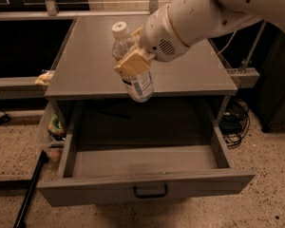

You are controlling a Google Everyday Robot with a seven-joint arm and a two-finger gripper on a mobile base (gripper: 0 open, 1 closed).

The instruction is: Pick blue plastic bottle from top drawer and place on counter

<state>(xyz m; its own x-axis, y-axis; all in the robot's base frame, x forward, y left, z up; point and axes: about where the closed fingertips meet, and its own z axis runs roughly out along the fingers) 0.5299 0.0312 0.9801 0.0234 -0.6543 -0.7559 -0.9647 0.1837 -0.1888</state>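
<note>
The light is dim and warm and falls from above. The matte top of the desk [190, 65] takes it evenly, with no glare. The white arm [213, 13] is the brightest thing in view, pale on its upper side and shaded beneath. The gripper [129, 56] hangs over the desk's front edge, clamped on the blue plastic bottle [138, 84], whose cap catches a soft highlight. The back of the top drawer [147, 163] sinks into deep shadow under the desk. The left background is almost black.
</note>
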